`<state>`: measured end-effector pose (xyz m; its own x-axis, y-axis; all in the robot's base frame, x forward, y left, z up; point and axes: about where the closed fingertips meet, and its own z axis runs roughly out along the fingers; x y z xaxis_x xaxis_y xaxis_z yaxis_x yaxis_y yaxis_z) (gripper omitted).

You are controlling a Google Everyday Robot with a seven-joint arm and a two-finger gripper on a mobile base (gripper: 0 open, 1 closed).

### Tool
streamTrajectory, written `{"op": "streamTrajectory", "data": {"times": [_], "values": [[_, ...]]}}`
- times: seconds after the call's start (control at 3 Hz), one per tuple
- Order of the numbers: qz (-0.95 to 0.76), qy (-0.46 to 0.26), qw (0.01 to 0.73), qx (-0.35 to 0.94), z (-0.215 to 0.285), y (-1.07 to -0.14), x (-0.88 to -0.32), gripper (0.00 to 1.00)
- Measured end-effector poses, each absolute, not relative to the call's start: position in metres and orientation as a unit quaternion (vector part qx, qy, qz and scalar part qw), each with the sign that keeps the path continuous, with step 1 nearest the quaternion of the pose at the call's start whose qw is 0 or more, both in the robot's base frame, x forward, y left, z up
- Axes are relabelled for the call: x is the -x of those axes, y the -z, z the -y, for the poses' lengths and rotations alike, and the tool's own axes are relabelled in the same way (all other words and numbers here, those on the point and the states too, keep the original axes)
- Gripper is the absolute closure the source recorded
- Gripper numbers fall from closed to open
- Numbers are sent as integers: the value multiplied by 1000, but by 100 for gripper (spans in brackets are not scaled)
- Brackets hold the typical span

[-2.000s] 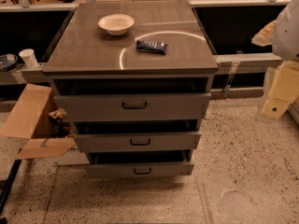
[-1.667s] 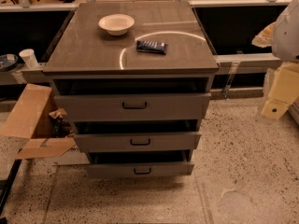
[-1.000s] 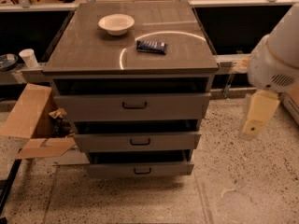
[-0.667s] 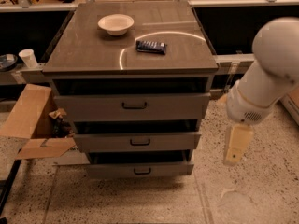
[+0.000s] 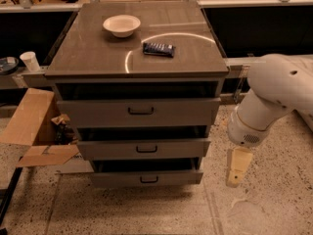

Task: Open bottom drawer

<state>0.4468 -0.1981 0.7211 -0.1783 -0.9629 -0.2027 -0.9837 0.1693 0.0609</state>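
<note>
At the foot of the cabinet [image 5: 215, 106], the bottom drawer [image 5: 117, 179] sits lowest of three, with a dark gap above its front. To its right and clear of it, the gripper [image 5: 235, 173] hangs pointing down over the floor; whether released or clenched cannot be told. The top surface [image 5: 98, 53] carries a bowl [image 5: 121, 25] and a dark packet [image 5: 158, 48].
</note>
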Motion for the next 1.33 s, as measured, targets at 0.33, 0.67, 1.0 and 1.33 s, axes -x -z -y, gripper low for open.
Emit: {"op": "streamTrajectory", "data": {"times": [0.33, 0.67, 1.0, 1.33], "values": [[-766, -83, 46, 636, 197, -707, -448, 0], [-750, -96, 34, 653, 192, -640, -450, 0], [-728, -134, 48, 671, 178, -537, -456, 0], [-718, -175, 51, 671, 170, -465, -452, 0]]}}
